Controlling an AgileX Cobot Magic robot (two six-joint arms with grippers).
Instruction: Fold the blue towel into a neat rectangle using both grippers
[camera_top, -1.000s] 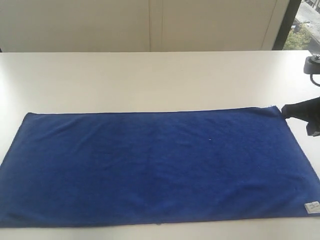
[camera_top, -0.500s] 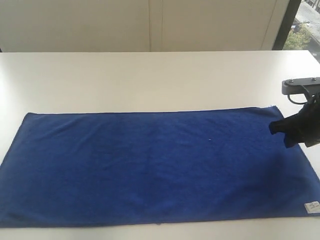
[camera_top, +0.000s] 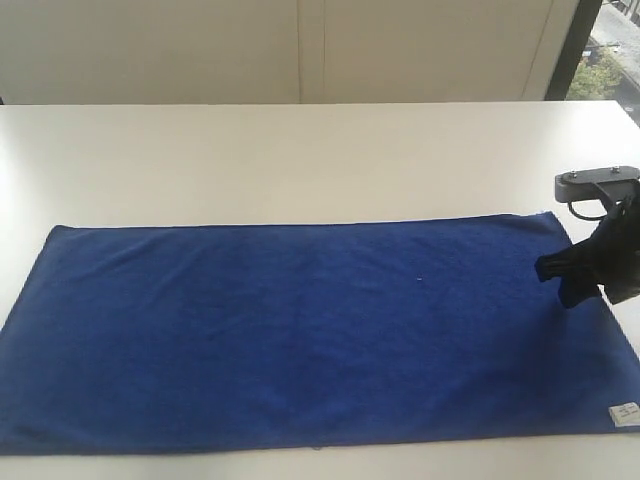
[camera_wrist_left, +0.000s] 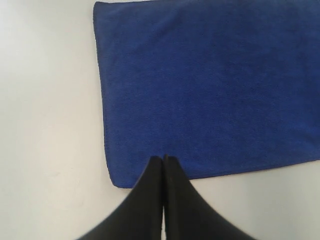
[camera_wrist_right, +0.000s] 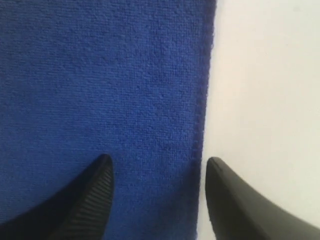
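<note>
Exterior view, blue towel (camera_top: 300, 330) flat on table (camera_top: 300, 150)

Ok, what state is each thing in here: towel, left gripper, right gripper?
blue towel: spread flat on the table, unfolded.
left gripper: shut, empty, tips high above the table.
right gripper: open, jaws straddling the towel's edge, gripping nothing.

blue towel (camera_top: 300, 335) flat on white table (camera_top: 300, 160) near front edge; right gripper (camera_top: 565, 280) over towel's right end; white label (camera_top: 624, 412) front-right corner.
</note>
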